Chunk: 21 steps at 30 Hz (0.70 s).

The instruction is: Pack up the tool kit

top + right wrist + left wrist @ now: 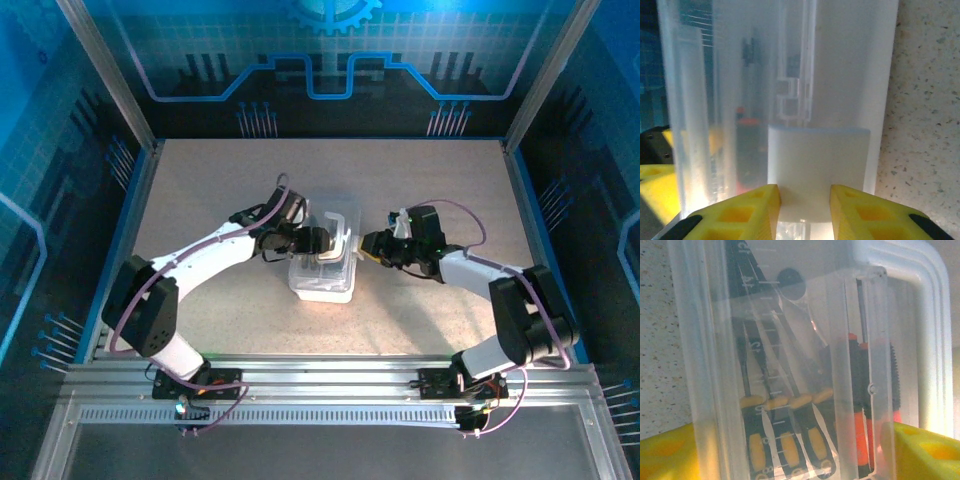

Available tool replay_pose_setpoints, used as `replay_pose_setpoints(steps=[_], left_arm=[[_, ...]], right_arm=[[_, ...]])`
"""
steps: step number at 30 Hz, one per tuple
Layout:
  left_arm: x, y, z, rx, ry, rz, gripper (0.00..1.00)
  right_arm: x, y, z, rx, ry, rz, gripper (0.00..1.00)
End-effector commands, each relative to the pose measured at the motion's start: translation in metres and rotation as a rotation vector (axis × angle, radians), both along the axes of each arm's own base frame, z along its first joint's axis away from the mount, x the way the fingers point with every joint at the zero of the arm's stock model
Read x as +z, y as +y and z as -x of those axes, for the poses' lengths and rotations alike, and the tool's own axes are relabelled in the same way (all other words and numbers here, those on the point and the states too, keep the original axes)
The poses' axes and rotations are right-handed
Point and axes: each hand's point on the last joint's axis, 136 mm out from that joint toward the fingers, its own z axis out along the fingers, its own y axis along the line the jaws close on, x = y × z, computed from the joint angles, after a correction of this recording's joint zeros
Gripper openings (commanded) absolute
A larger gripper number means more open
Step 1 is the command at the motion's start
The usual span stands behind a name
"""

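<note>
The tool kit's clear plastic case (322, 268) stands on the table between both arms, its white handle (340, 224) on top. Through its wall, the left wrist view shows several screwdrivers with black-and-yellow handles (785, 440) and orange-red ones (861, 435) beside them. My left gripper (314, 241) spans the case from the left. Its yellow fingers (665, 452) press both outer walls, so it is shut on the case. My right gripper (366, 247) meets the case from the right, shut on a white latch tab (818, 165) on the case's side.
Speckled beige tabletop (220, 190) surrounds the case. Raised blue walls and metal posts (150, 140) border the table on the left, right and far sides. The arm bases sit on the rail (320, 385) at the near edge.
</note>
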Motion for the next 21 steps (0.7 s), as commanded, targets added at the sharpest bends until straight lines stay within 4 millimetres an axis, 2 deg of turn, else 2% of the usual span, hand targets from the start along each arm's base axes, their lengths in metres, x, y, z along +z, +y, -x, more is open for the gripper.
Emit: replay_pose_setpoints(steps=[1, 4, 11, 21], left_arm=[[-0.086, 0.045, 0.057, 0.036, 0.296, -0.281, 0.49], [-0.088, 0.046, 0.059, 0.032, 0.302, -0.313, 0.48], [-0.099, 0.044, 0.063, 0.011, 0.333, -0.377, 0.48], [-0.118, 0.055, 0.072, -0.011, 0.373, -0.507, 0.47]], right_arm=[[-0.021, 0.007, 0.015, 0.061, 0.052, -0.013, 0.34], [-0.027, 0.006, 0.015, 0.059, 0.06, -0.03, 0.34], [-0.024, 0.007, 0.013, 0.061, 0.051, -0.073, 0.34], [-0.007, -0.015, 0.011, 0.025, 0.028, -0.068, 0.35]])
